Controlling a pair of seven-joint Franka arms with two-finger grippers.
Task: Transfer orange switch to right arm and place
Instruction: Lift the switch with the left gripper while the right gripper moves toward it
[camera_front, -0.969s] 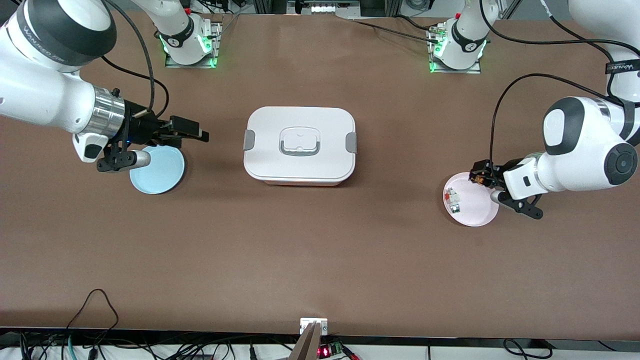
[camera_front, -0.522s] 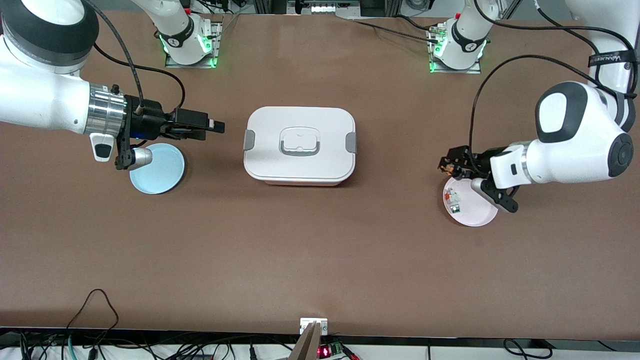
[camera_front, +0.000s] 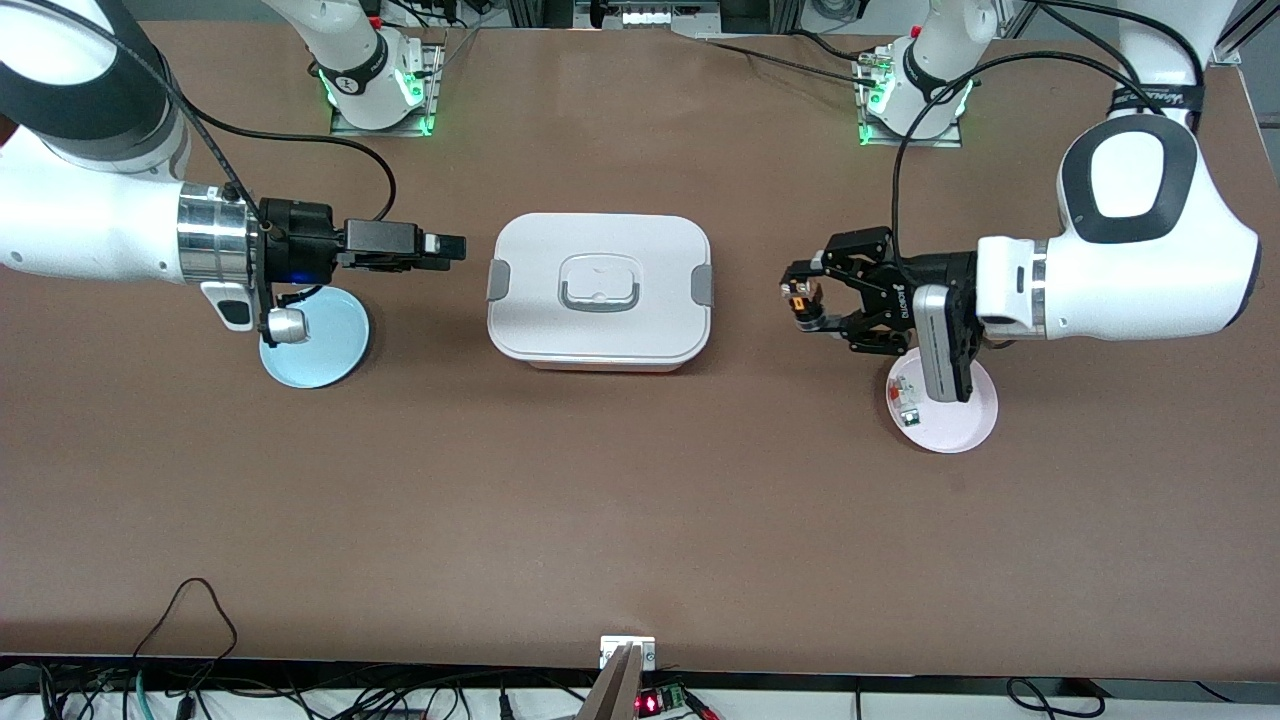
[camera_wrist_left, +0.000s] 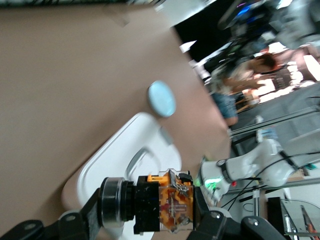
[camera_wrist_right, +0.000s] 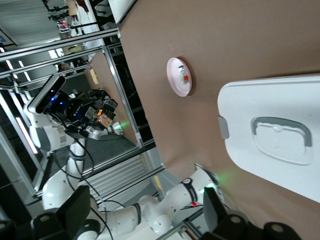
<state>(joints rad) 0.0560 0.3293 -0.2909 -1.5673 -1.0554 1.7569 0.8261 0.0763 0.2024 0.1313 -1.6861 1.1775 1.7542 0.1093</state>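
Note:
The orange switch, a black body with orange parts, is held in my left gripper, up over the table between the white box and the pink plate. In the left wrist view the switch sits clamped between the fingers of the left gripper. My right gripper is open and empty, held level over the table between the blue plate and the box, pointing toward the box. The right wrist view shows the right gripper with its fingers wide apart, and the left gripper with the switch farther off.
A closed white box with grey latches stands mid-table. A pink plate with small white, red and green pieces lies under the left wrist. A light blue plate lies under the right wrist.
My left gripper has lifted from the pink plate with the switch and swung toward the white box, turning level. My right gripper has moved from over the blue plate toward the box.

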